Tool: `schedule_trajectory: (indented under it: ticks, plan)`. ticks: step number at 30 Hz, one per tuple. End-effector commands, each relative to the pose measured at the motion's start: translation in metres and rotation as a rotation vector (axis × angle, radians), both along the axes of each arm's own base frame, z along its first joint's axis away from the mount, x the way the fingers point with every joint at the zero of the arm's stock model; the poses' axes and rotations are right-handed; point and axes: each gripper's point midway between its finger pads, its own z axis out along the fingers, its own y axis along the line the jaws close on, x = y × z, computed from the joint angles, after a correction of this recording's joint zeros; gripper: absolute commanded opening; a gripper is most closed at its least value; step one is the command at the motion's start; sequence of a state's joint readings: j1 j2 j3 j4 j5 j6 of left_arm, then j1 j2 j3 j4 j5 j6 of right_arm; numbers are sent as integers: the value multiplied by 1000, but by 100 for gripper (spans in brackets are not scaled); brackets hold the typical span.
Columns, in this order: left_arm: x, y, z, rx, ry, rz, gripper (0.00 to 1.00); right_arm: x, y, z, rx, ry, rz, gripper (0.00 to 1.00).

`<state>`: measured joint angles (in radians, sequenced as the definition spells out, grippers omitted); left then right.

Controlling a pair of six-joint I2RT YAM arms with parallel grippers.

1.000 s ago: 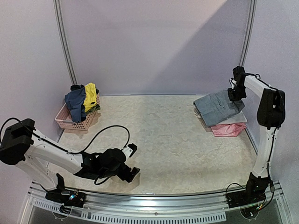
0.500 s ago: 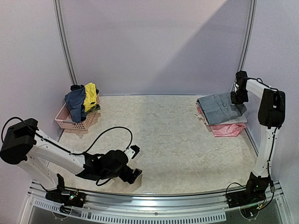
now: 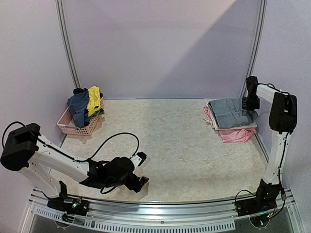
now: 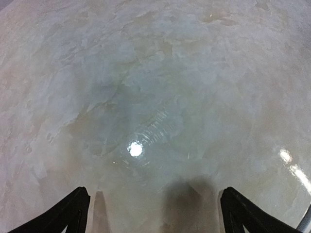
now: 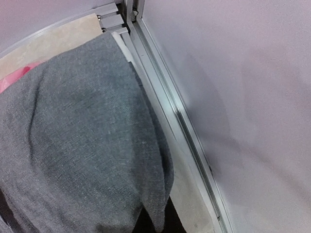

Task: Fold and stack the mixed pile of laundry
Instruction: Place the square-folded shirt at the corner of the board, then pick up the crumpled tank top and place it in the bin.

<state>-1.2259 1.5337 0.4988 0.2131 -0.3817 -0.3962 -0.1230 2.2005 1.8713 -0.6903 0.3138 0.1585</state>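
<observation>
Your right gripper (image 3: 250, 103), clamped on the grey trousers (image 3: 228, 111), sits at their right edge; they spread leftward over the pink piece (image 3: 238, 136).

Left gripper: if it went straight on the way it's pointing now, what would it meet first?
The bare marbled tabletop, most likely. The left gripper, jaws open, angles down at it with nothing in between; how far off is unclear.
</observation>
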Motion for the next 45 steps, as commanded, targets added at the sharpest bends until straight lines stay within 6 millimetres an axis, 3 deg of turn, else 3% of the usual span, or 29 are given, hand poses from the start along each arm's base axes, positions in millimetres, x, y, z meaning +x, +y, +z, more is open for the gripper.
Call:
schedule_trajectory:
  ticks: [1,4,6,13,19,23,25,28,33,38,42,45]
  plan:
    - [-2,-13,6,-26,-7,-9,96,0,-14,-1,5,-31,-76,11]
    - [-3,-13,6,-26,-8,-9,96,0,-13,3,21,-30,-92,49]
    - [-3,-13,6,-25,-9,-8,96,2,-9,8,45,-39,-86,59]
    - [-2,-13,5,-22,-13,-1,96,6,12,54,116,-135,-55,75]
    - [-1,-16,6,-25,-19,1,96,12,67,87,185,-203,74,80]
    - [1,-15,7,-27,-28,11,96,23,111,94,287,-251,185,76]
    - [2,-15,7,-26,-32,12,96,28,146,87,364,-249,262,69]
    - [2,-16,7,-27,-34,11,96,33,174,74,405,-242,310,62]
    - [2,-14,3,-19,-31,14,96,44,200,50,472,-233,347,37]
    - [3,-11,2,-10,-37,19,96,56,212,24,526,-211,342,22]
    - [4,-10,2,-6,-41,21,96,63,218,-1,566,-196,335,14]
    - [5,-10,2,1,-49,22,96,73,222,-5,586,-206,345,12]
